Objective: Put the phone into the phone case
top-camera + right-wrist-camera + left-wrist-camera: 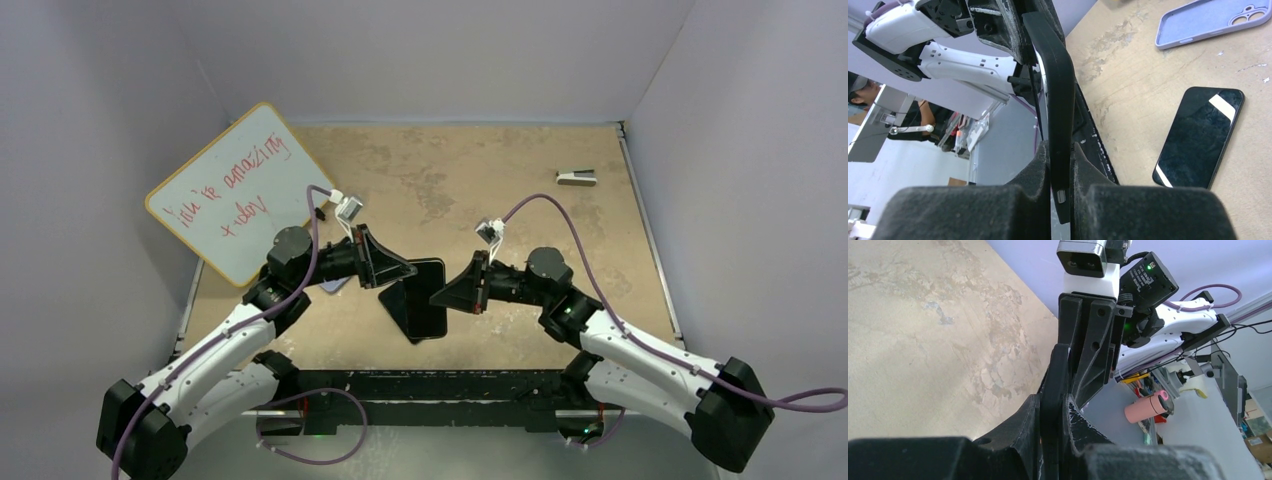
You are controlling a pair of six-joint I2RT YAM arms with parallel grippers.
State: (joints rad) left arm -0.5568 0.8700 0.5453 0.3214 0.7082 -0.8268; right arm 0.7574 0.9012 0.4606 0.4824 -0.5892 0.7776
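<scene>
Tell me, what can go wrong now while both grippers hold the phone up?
1. The left gripper and the right gripper each pinch only an edge of the phone. If one lets go, it may swing or drop onto the other black slab lying on the table.
2. The phone case lies loose, so it may slide when the phone is pressed in.

In the overhead view my left gripper (410,270) and right gripper (436,296) meet at mid-frame. The second slab (1060,100) is clamped level between both pairs of fingers, above the table (480,190). The phone (415,320) lies flat on the table just below them in the frame. The phone case (338,285) lies to its left, partly under my left arm. A whiteboard (235,190) leans at upper left, and a small object (577,178) sits at upper right.
</scene>
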